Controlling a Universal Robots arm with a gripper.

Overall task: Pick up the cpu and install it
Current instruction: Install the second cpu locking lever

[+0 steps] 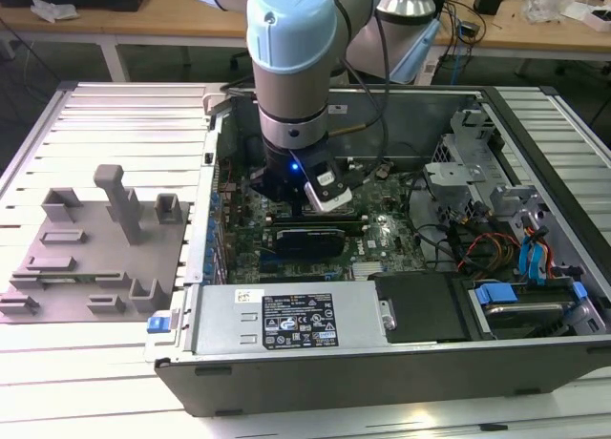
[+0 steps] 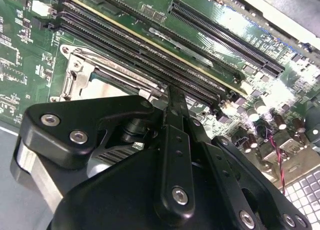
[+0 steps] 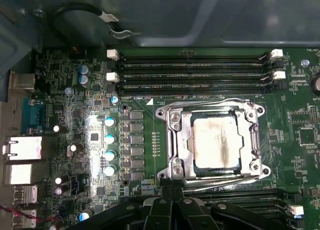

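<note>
pale slatted metal tabletop (image 1: 115, 124) carries an open grey computer case (image 1: 382, 363) and, toward the exterior view's left, a grey moulded fixture tray with upright posts (image 1: 95, 258). wooden benches run along the back of the room.

inside the case lies a green motherboard (image 3: 90, 90), and the pale blue and silver robot arm (image 1: 291, 48) reaches straight down into it, its black gripper (image 3: 172, 192) low over the board. in the second wrist view the black fingers (image 2: 176, 115) stand pressed together with no gap, gripping nothing.

the small square cpu with a silvery-grey metal top (image 3: 216, 142) sits flat inside the metal socket frame (image 3: 175, 140) on the motherboard, its top smudged with a dark streak. the frame's wire latch lever (image 3: 210, 104) lies along the frame's edges. long black memory slots with white end clips (image 3: 195, 72) run just beside the socket. the gripper's tips hang near the socket's edge, apart from the cpu.
</note>
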